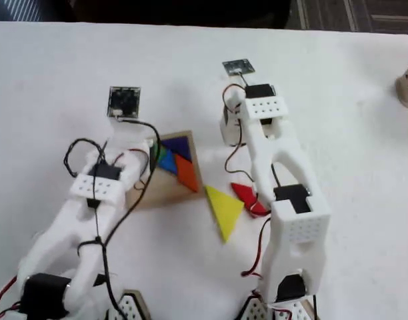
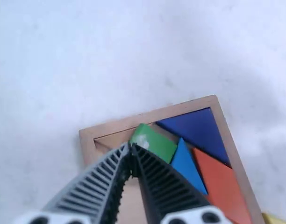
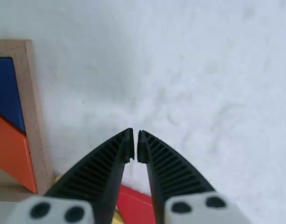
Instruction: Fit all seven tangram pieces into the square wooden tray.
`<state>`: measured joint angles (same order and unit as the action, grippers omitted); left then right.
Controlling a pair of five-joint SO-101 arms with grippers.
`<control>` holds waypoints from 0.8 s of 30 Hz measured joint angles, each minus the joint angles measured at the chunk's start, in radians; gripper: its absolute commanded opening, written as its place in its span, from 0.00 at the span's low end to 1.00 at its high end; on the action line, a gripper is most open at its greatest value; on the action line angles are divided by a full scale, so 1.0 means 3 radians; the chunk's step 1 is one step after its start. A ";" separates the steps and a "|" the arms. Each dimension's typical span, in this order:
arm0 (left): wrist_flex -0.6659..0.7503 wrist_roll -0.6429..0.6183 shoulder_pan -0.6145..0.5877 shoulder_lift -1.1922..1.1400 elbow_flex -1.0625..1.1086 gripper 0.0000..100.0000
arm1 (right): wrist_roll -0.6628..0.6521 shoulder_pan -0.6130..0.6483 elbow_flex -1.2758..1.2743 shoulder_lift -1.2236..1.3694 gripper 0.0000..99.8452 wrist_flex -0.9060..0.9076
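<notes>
The left gripper had its fingers drawn almost fully together, with only a thin slit between them. Their tips sat right at the edge of the green piece inside the square wooden tray (whether they pinched a corner of it or merely pressed against it could not be told). The green piece lay close to one wall of the tray and touched the light blue triangle but not the dark blue triangle. The orange piece lay against the light blue one, along the tray's side wall. Bare wood of the tray floor showed beneath the fingers.

The right gripper was likewise nearly closed, with a narrow gap between its fingers and nothing held in them. Its tips hung over the white table, outside the tray's rim. The red piece lay flat on the table under those fingers. From above, the red piece was partly covered by the right arm. The yellow triangle lay on the table just beside it, between it and the tray, close to the tray's corner.
</notes>
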<state>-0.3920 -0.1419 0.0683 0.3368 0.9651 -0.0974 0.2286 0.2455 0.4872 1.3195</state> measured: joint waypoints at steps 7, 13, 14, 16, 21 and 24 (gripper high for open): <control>0.0036 0.0000 0.0000 -0.0619 -0.0184 0.02 | 0.0000 0.0000 0.0000 0.0000 0.02 0.0000; 0.0061 0.0000 0.0005 -0.0936 -0.0430 0.02 | 0.0000 0.0005 0.0000 0.0000 0.02 0.0000; 0.0066 0.0000 0.0005 -0.0941 -0.0435 0.02 | 0.0000 0.0005 0.0000 0.0000 0.02 0.0000; 0.0072 0.0000 0.0005 -0.0941 -0.0440 0.02 | 0.0000 0.0005 0.0000 0.0000 0.02 0.0000; 0.0072 0.0000 0.0005 -0.0941 -0.0440 0.02 | 0.0000 0.0005 0.0000 0.0000 0.02 0.0000; 0.0072 0.0000 0.0005 -0.0941 -0.0440 0.02 | 0.0000 0.0005 0.0000 0.0000 0.02 0.0000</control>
<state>-0.3705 -0.1419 0.0698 0.0545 0.8332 -0.0974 0.2302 0.2455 0.4872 1.3195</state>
